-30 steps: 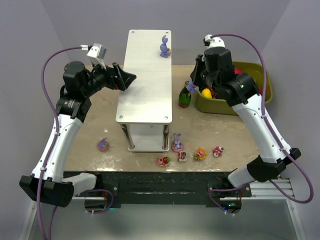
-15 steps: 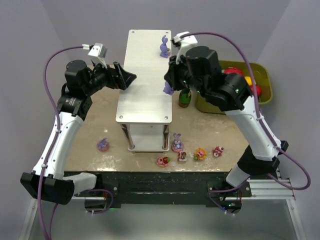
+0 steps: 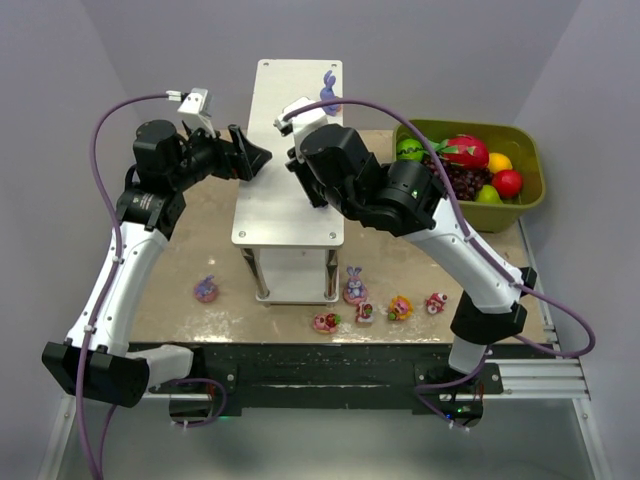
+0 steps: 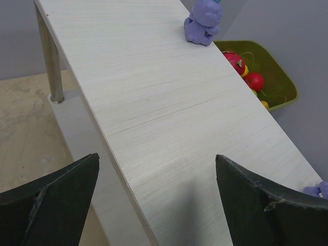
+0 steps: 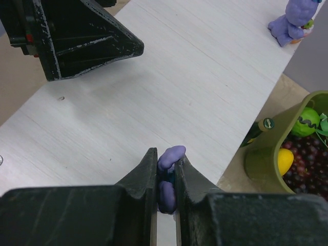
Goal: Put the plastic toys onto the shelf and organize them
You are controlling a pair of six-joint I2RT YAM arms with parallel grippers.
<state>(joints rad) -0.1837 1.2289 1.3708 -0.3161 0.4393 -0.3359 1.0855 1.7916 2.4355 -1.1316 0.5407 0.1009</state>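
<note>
Bench (image 3: pixel 190 260) carries everything. The shelf (image 3: pixel 270 210) stands mid-bench, long axis running away from the arm bases, and its top board is mostly bare. The olive bin (image 3: pixel 520 200) w/ the bigger fruit sits right of the shelf and isn't part of the job.

Right claw (image 5: pixel 165 164) is over the shelf top, approx. mid-length and toward the shelf's right edge. Its fingers are pinched nearly together on a purple bunny (image 5: pixel 169 177) hanging above the board. Can't tell if the bunny touches the board yet.

Left claw (image 4: pixel 159 184) is at the shelf's left edge, spread wide w/ nothing in it and fingertips just over the board's rim.

Toys:
- Done: one purple bunny, the far bunny (image 3: pixel 328 88), upright at the shelf's far right corner.
- In progress: the held bunny, prob. about to be set down.
- Left on the bench:
  - tall bunny (image 3: pixel 354 285) just by the shelf's near right leg
  - four small pieces near the shelf's near end: pink (image 3: pixel 325 322), one more (image 3: pixel 366 313), yellow (image 3: pixel 400 308), reddish (image 3: pixel 436 302)
  - a purple-pink one (image 3: pixel 206 290) off the shelf's near left corner

So roughly a quarter along; six pickups remain, plus tidying. Lower tier looks unused, though it's partly hidden.
</note>
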